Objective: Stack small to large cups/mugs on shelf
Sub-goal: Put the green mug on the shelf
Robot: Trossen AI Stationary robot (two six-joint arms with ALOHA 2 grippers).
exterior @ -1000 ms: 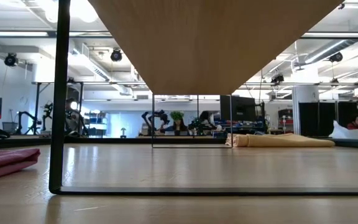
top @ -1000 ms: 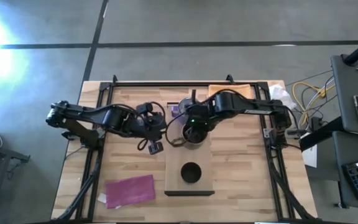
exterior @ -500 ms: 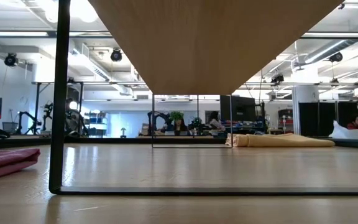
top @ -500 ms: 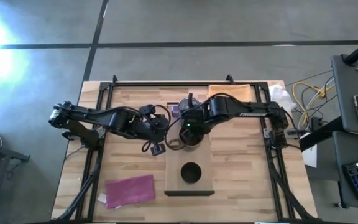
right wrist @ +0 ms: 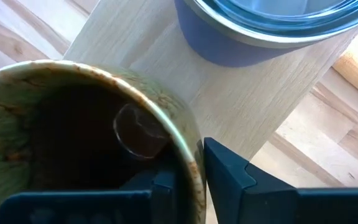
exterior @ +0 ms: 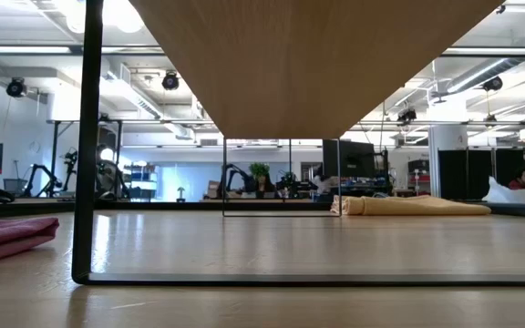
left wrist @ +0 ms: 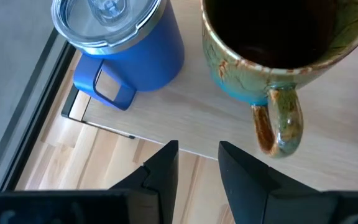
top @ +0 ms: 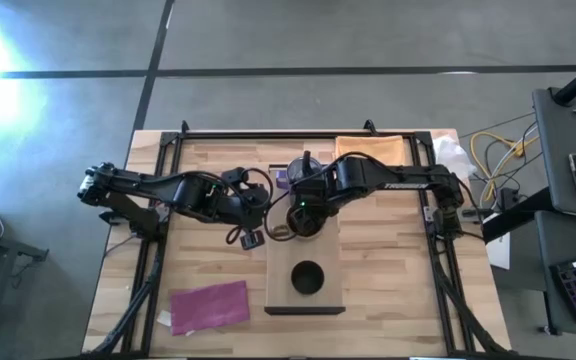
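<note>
The light-wood shelf (top: 320,250) stands mid-table. The small black cup (top: 308,278) stands on its near part. The blue mug with a clear lid (left wrist: 123,43) stands at its far end and also shows in the right wrist view (right wrist: 272,25). The brown-green mug (left wrist: 284,43) is upright between them, with its handle (left wrist: 278,121) toward my left gripper. My right gripper (top: 302,216) is shut on this mug. My left gripper (left wrist: 197,165) is open and empty. It is beside the shelf's left edge (top: 252,237) and points at the mug's handle. My right gripper pinches the brown mug's rim (right wrist: 188,152), with one finger inside (right wrist: 165,182) and one finger outside (right wrist: 229,174). The fingers come from above, pointing down. The mug is upright over the shelf. Whether its base rests on the shelf I cannot tell.
A purple cloth (top: 210,305) lies at the near left of the table. An orange cloth (top: 373,148) lies at the far edge. The low view shows the shelf's underside (exterior: 281,64) and its dark leg (exterior: 87,137). Black frame rails run along both table sides.
My right gripper, still holding the brown mug, has barely moved. My left gripper has barely moved.
</note>
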